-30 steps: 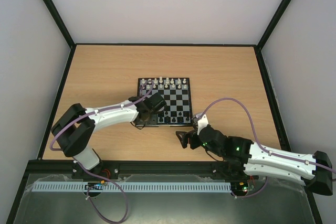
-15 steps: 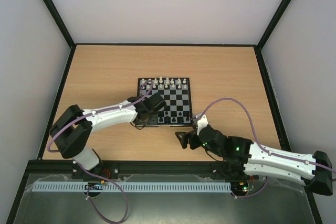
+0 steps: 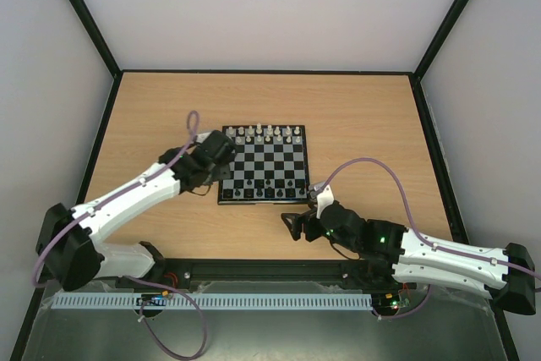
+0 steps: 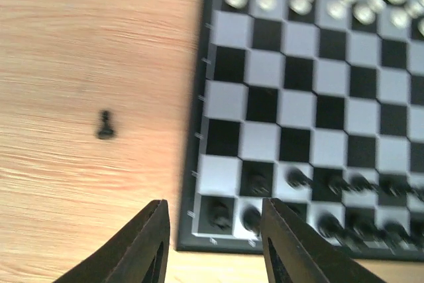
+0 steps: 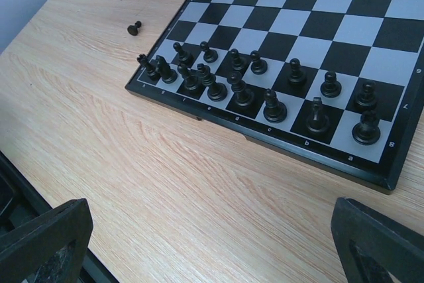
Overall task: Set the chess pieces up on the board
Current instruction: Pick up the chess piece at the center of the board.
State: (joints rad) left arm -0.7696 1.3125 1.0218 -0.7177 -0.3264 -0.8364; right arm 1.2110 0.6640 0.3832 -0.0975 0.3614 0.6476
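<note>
A stray black pawn [image 4: 105, 124] is recorded on the table [image 4: 79, 44] just left of the board [image 4: 265, 67], ahead-left of the nearer left gripper [image 4: 213, 213], found parted and empty, the wide-spread, empty right gripper [image 5: 211, 210] being farther off.

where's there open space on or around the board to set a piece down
The board is bare across its middle rows, between the white pieces on the far side and the black pieces on the near side. Bare table lies beyond and right of it. Crowded: both end rows; left, a stray black pawn and the left gripper.
</note>
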